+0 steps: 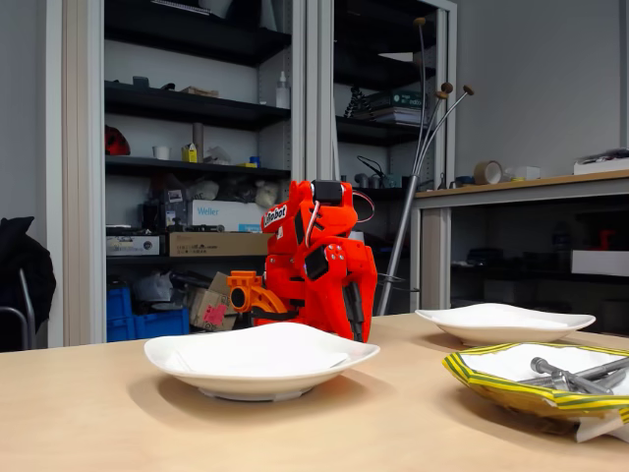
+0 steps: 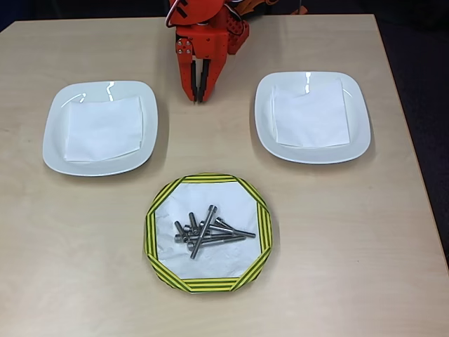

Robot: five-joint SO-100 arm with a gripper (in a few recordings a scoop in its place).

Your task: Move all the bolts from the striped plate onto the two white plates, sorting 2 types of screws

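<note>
- Lying heaped on the striped plate (image 2: 208,281), bolts (image 2: 208,230) overlap; count unclear.
- Gripper (image 2: 200,99) apparently closed, empty, between white plates (image 2: 100,163).
- Fixed view crops striped plate.

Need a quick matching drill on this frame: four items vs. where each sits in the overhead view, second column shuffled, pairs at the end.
1. bolts
2. striped plate
3. tool
4. white plates

A. top centre, between the plates
B. left and right sides, each lined with a white napkin
C. bottom centre of the table
D. piled inside the striped rim

Pairs: 1-D, 2-C, 3-A, 4-B
</note>
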